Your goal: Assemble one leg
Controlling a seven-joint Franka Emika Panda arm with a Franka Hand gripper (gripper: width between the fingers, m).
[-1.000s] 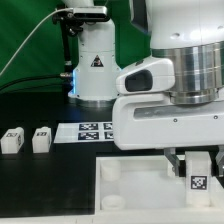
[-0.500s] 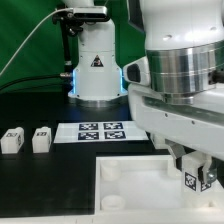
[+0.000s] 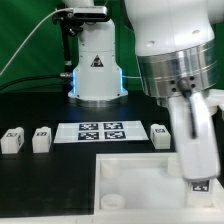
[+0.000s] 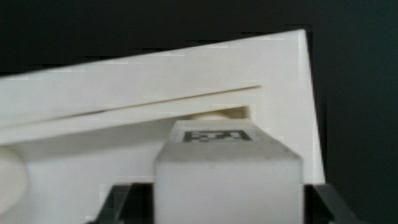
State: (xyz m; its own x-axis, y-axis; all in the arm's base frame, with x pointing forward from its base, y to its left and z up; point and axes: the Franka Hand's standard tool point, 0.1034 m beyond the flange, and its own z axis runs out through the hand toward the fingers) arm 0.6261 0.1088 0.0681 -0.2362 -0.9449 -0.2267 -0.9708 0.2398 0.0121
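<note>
My gripper (image 3: 195, 168) is shut on a leg (image 3: 197, 183), a small white block with a tag on its lower face, and holds it above the right corner of the big white tray (image 3: 125, 180). In the wrist view the leg (image 4: 226, 165) stands between the dark fingers (image 4: 125, 205), and its tagged end points at the tray's corner (image 4: 196, 85). I cannot tell whether the leg touches the tray. Three more legs lie on the black table: two at the exterior view's left (image 3: 12, 140) (image 3: 41, 139) and one right of the marker board (image 3: 160, 136).
The marker board (image 3: 100, 131) lies flat behind the tray. A white robot arm base with a blue light (image 3: 95, 65) rises at the back. A green backdrop hangs behind the black table.
The arm has swung and the wrist has turned with the leg in its grip, so the gripper body is now seen edge-on. The leg right of the marker board has come into view.
</note>
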